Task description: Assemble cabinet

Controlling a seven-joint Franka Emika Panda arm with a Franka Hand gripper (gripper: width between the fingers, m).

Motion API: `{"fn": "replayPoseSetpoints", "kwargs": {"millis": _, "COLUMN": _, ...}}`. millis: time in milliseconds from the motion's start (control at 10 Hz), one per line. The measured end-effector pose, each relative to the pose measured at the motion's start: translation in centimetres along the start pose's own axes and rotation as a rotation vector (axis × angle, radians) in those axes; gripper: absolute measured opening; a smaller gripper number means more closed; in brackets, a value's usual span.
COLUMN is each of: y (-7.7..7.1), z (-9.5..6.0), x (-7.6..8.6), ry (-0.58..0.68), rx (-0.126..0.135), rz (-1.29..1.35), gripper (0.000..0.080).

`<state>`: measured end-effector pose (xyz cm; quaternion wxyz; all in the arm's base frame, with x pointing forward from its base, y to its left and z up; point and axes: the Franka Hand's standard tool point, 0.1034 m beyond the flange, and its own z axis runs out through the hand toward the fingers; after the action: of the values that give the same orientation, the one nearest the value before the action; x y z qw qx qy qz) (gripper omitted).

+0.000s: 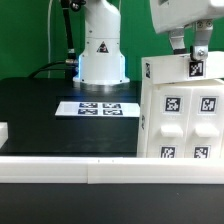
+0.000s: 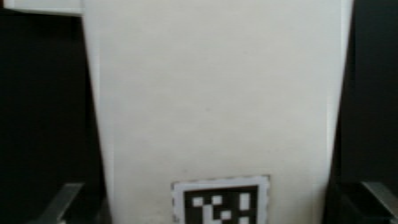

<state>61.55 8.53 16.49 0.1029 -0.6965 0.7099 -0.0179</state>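
Note:
The cabinet [image 1: 180, 110] is a large white box standing upright at the exterior view's right, with four tagged panels on its facing side and one more tag near its top. My gripper [image 1: 190, 52] hangs right above its top, one finger on each side of the top part. In the wrist view the cabinet [image 2: 214, 90] fills the middle, with a tag at its near end. My gripper [image 2: 217, 205] straddles it. The dark fingers are closed on the cabinet's top part, so the gripper is holding it.
The white robot base [image 1: 100, 50] stands at the back centre. The marker board [image 1: 100, 107] lies flat on the black table in front of it. A small white block [image 1: 3, 130] sits at the left edge. A white rail [image 1: 60, 168] runs along the front.

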Motion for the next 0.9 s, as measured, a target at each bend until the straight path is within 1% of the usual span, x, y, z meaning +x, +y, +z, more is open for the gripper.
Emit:
{"fn": "replayPoseSetpoints", "kwargs": {"millis": 300, "y": -0.01, "z": -0.03, "x": -0.11, "ry": 0.000, "rx": 0.001, "rz": 0.222, "gripper": 0.0554}}
{"fn": "replayPoseSetpoints", "kwargs": {"millis": 600, "y": -0.06, "z": 0.02, "x": 0.14, "ry": -0.019, "rx": -0.001, "rz": 0.324, "gripper": 0.0554}}
{"fn": "replayPoseSetpoints", "kwargs": {"millis": 700, "y": -0.02, "z": 0.05, "x": -0.14, "ry": -0.025, "rx": -0.002, "rz": 0.350, "gripper": 0.0660}}
{"fn": "replayPoseSetpoints", "kwargs": {"millis": 800, "y": 0.02, "z": 0.07, "x": -0.42, "ry": -0.033, "rx": -0.003, "rz": 0.351, "gripper": 0.0660}}
{"fn": "replayPoseSetpoints", "kwargs": {"millis": 900, "y": 0.03, "z": 0.08, "x": -0.47, "ry": -0.033, "rx": -0.003, "rz": 0.340, "gripper": 0.0755}}
